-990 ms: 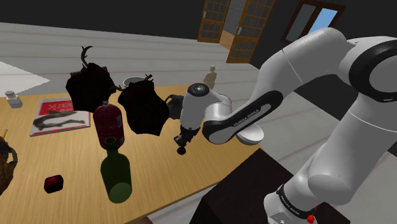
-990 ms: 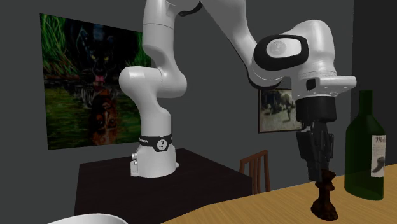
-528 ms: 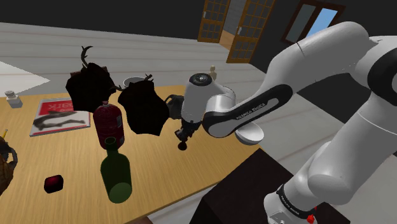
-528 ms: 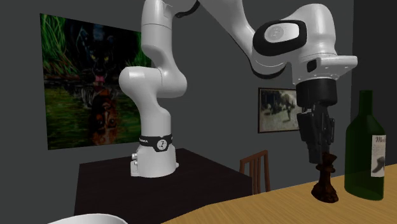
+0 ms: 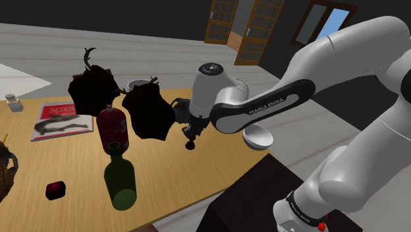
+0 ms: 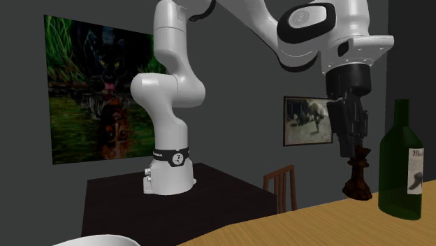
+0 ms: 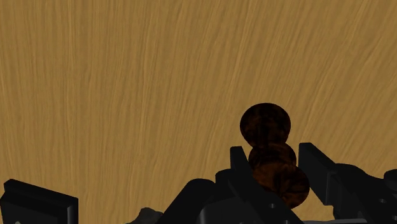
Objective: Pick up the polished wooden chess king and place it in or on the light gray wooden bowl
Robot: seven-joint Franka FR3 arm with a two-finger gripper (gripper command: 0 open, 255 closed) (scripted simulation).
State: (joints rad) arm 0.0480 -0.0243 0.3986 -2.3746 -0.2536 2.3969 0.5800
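The white arm reaches out from its stand (image 5: 263, 198) over a wooden table (image 5: 79, 158), its black gripper (image 5: 191, 134) clamped on the head of a dark brown chess king (image 5: 190, 143). The piece hangs upright beneath the fingers, and its base appears to be just clear of the wood. Seen from the wrist, the two fingers (image 7: 238, 162) press against either side of the king (image 7: 270, 149), with bare tabletop beyond it. In the second exterior view the king (image 6: 358, 180) hangs from the gripper (image 6: 353, 150) just to the left of a tall green bottle (image 6: 400, 164), with a chair back (image 6: 281, 183) and a jungle painting (image 6: 98, 98) behind. A light gray bowl (image 5: 257, 137) sits near the table's right edge in the shoulder view, beneath the forearm and to the right of the king. To the king's left in that view are black mounted trophies with antlers, a dark red bottle (image 5: 112, 128) and, nearer, the green bottle (image 5: 120, 181); a red magazine (image 5: 60, 120) lies at the far left.
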